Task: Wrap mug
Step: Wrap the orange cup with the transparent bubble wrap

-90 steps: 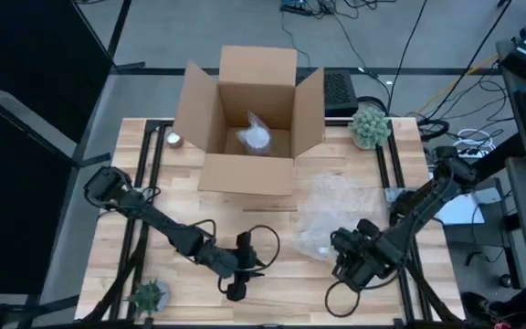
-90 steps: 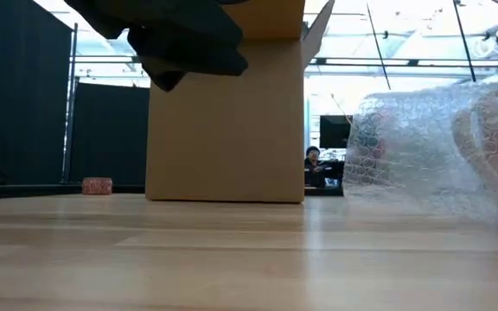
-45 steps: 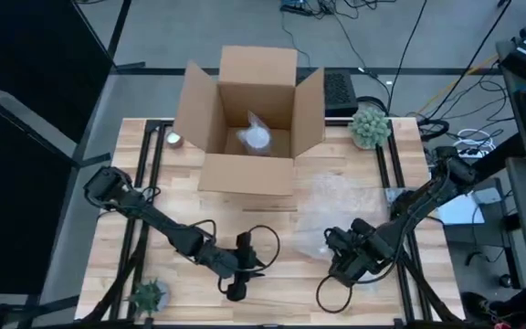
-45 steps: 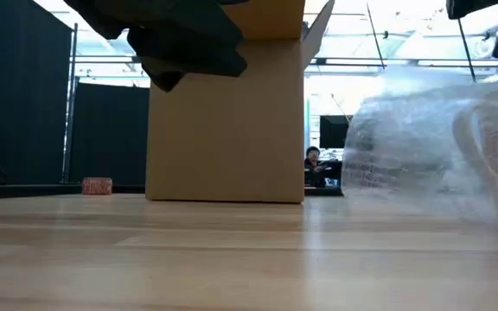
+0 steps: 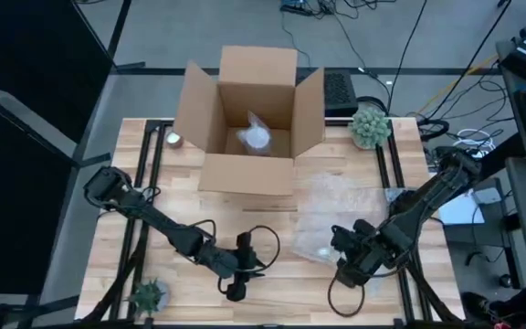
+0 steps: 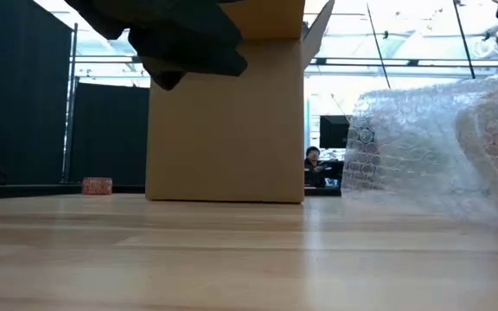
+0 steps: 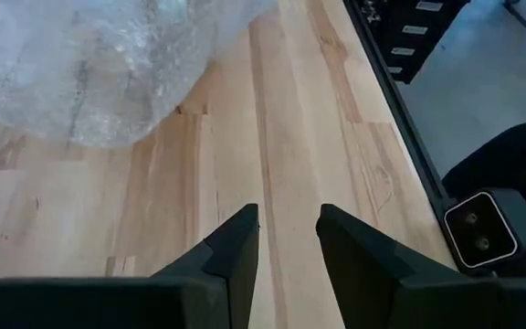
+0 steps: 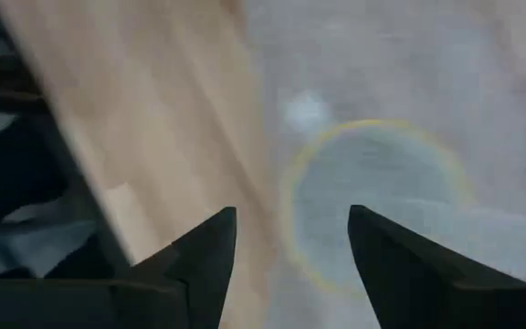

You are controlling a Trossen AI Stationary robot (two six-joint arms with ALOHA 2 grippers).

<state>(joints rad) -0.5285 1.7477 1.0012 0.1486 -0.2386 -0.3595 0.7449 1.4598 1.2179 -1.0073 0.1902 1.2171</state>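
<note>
The mug [image 8: 373,206] stood upright under the bubble wrap [image 5: 331,215] on the right half of the desk [image 5: 272,219], its round rim facing the right claw [image 8: 290,239], whose fingers stood apart just above it. The open cardboard box [image 5: 249,119] at the far edge held a pale wrapped bundle [image 5: 254,137]. The left claw [image 7: 287,239] hovered over bare wood near the front edge, its fingers slightly parted and holding nothing.

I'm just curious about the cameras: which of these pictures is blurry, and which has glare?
Right wrist view: smeared, the mug rim under bubble wrap soft. Low view: bright ceiling light behind the cardboard box washes out the background. Left wrist view: sharp wood grain on the table.
</note>
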